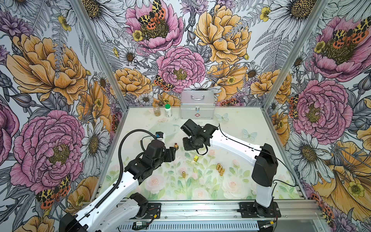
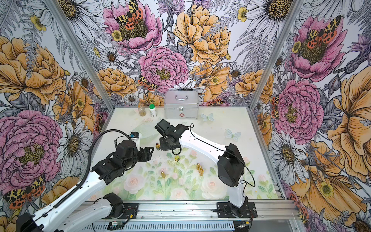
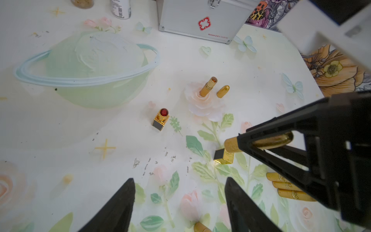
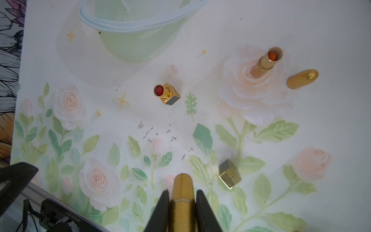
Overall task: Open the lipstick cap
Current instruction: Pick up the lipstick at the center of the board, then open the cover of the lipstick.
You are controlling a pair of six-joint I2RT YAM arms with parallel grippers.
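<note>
The lipstick (image 4: pixel 181 180), a slim gold tube, is clamped in the right pincer (image 4: pixel 182 191) and held above the table (image 4: pixel 331 30). A fine seam crosses it between the fingers, and one end juts out past the tips. It looks light and rigid, with a glossy metal skin that is probably slick. Being round, it may spin or slide in a loose grip. The cap likely comes off with a straight pull along the axis. The free end is then the place for a second hold, squarely across the barrel near the seam, with only moderate squeeze.

The left pincer (image 3: pixel 179 178) is spread and empty, aimed toward the held tube but apart from it. In both top views the left arm reaches forward toward the table's middle. The right arm stretches in from its side with the wrist folded down, hiding its own pincer.

Farther off stand a square lipstick (image 3: pixel 160 119), already uncapped, and a silver case (image 3: pixel 200 20) at the back wall.
</note>
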